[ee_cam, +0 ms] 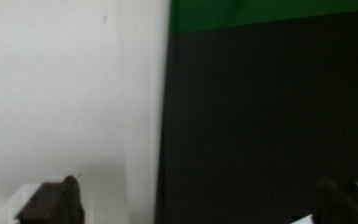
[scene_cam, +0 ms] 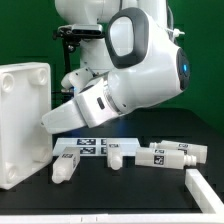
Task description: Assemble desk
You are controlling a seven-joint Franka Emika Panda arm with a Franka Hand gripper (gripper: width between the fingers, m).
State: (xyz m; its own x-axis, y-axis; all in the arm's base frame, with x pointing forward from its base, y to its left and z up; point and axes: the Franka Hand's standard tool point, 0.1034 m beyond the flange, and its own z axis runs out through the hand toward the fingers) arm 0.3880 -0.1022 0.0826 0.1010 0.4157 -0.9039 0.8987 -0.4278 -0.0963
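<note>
The white desk tabletop panel [scene_cam: 22, 120] stands on its edge at the exterior view's left, its rimmed underside and round corner sockets facing the camera. It fills one half of the wrist view [ee_cam: 69, 90]. My gripper [scene_cam: 50, 120] reaches to the panel's right edge. In the wrist view the gripper [ee_cam: 197, 205] is open, its dark fingertips [ee_cam: 51, 202] wide apart with the panel's edge between them, not clamped. Several white legs with tag stickers lie on the black table: one [scene_cam: 66, 167] near the panel, one [scene_cam: 124, 152] in the middle, others [scene_cam: 168, 157] to the right.
The marker board [scene_cam: 85, 146] lies flat under the arm. A white L-shaped bar [scene_cam: 200, 188] lies at the front right of the black table. A green wall stands behind.
</note>
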